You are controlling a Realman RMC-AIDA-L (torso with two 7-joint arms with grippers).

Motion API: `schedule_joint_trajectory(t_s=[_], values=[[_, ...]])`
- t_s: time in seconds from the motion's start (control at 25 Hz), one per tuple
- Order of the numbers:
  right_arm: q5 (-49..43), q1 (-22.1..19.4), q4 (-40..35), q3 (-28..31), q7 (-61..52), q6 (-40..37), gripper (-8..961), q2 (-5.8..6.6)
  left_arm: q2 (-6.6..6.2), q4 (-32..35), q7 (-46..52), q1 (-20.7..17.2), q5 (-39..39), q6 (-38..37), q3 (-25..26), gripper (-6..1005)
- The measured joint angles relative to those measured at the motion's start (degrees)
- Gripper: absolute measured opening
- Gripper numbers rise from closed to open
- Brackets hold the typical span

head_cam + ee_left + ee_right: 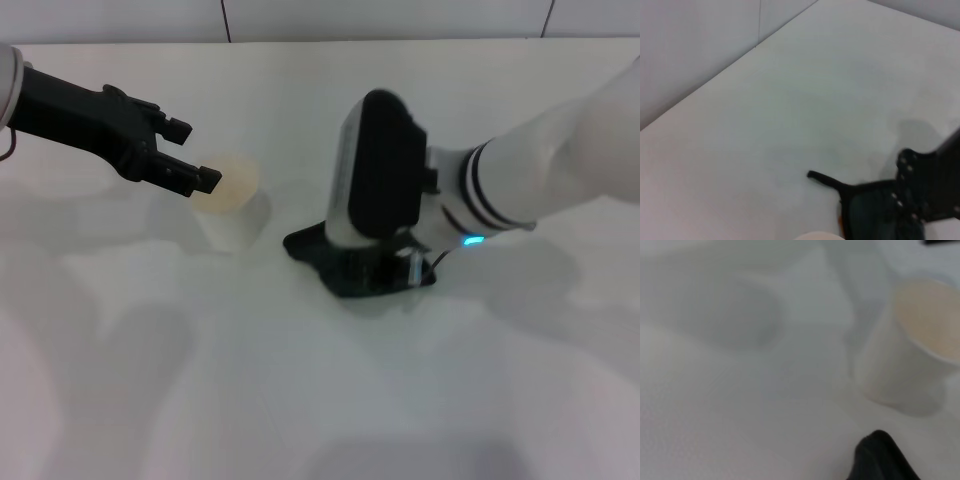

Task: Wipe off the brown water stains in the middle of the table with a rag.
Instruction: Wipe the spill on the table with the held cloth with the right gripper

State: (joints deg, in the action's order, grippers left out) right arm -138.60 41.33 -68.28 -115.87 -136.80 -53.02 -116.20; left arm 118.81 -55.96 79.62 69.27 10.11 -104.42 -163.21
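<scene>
The dark rag (318,250) lies on the white table (300,400) near the middle. My right gripper (396,270) comes down on it from the right and is shut on the rag, pressing it to the tabletop. The rag also shows in the left wrist view (867,212) and in the right wrist view (880,460). The brown water stains are almost wholly hidden under the rag; only a thin orange-brown sliver (839,220) shows at its edge. My left gripper (195,152) is open and empty, held above the table beside the cup's rim.
A white paper cup (230,200) stands upright left of the rag, a short way from it, and also shows in the right wrist view (920,355). The table's far edge meets a wall (700,45).
</scene>
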Motion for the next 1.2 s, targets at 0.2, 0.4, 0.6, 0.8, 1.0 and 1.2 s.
schedule_joint_trajectory(t_s=[0.2,0.4,0.6,0.8,1.0,1.2], values=[[-0.8,0.1,2.2,4.3,-0.4,1.8,49,0.04,0.02,0.1,0.1,0.0,0.0,0.0,0.0,843],[-4.0,-1.1,1.8,5.8,-2.9,4.6,49,0.06,0.09,0.1,0.3,-0.1,0.0,0.0,0.0,843],[-4.2,-1.1,0.8,2.3,-2.7,4.3,49,0.02,0.08,0.1,0.6,-0.1,0.0,0.0,0.0,843],[-4.1,-2.0,-4.3,-1.0,-2.5,0.0,49,0.12,0.05,-0.1,0.6,-0.1,0.0,0.0,0.0,843],[-4.1,-3.6,-8.8,-1.1,-2.3,-7.0,49,0.29,0.02,-0.2,0.6,-0.1,0.0,0.0,0.0,843],[-3.9,-5.7,-13.0,0.5,-2.3,-14.9,48,0.48,-0.04,-0.3,0.6,-0.4,0.0,0.2,0.0,842]])
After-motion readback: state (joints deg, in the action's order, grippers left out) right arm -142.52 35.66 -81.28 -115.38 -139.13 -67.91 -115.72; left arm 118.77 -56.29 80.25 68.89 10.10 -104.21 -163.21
